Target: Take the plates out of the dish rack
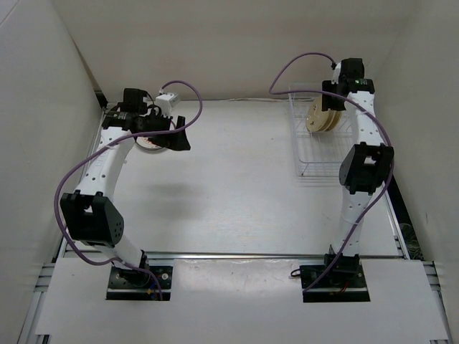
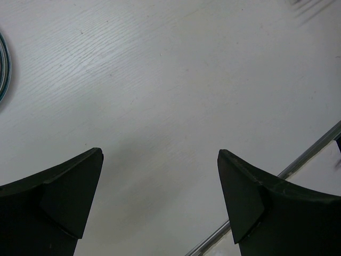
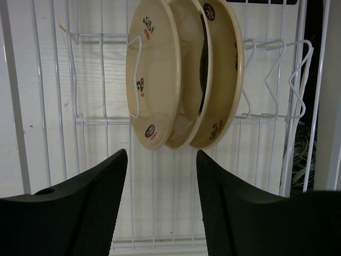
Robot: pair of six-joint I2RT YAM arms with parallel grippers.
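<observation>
**Right claw part-open before three racked plates; left claw wide and empty**

The dish rack (image 1: 315, 156) sits at the far right of the table (image 1: 237, 193). Three cream plates (image 1: 323, 116) stand on edge in its far half, packed close together between the wire prongs.

In the right wrist view they fill the upper middle. The left plate (image 3: 152, 80) rests against a wire loop that crosses its face. The middle plate (image 3: 187, 69) is mostly covered by the left one. The right plate (image 3: 224, 74) shows its hollow side. Small dark and red marks dot the rims.

The right gripper (image 3: 161, 154) points at these plates from just short of them. Its jaws stand partly apart, with only rack wires and the lower edges of the plates showing through the gap. It has hold of nothing and is clear of the plates.

The left gripper (image 2: 160, 160) hangs over the far left of the table. Its jaws are spread wide and empty, with bare white tabletop between them.

From above, a white plate (image 1: 148, 144) lies flat on the table just beside that gripper. The wrist hides most of it, and a reddish pattern seems to show on what can be seen. At the left edge of the left wrist view there is a thin curved rim with a dark ring (image 2: 3, 64). Whether that rim belongs to the same plate is hard to tell.
</observation>
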